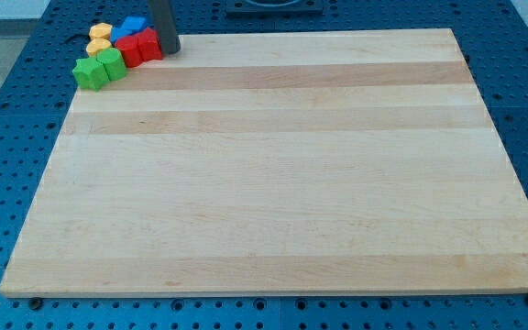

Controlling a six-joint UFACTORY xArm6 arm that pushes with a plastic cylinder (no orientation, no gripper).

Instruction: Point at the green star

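Note:
All the blocks are packed together at the board's top left corner. Two green blocks lie at the cluster's lower left, one at the left (88, 73) and one beside it (111, 62); the left one is the star. Two red blocks (139, 47) sit to their right. Two blue blocks (128, 27) lie above the red ones, and two yellow blocks (99, 38) lie at the cluster's left. My tip (170, 51) rests on the board at the right side of the red blocks, touching or nearly touching them. It is well right of the green blocks.
The wooden board (273, 174) lies on a blue perforated table (7, 137). The dark rod comes down from the view's top edge, just right of the blue blocks.

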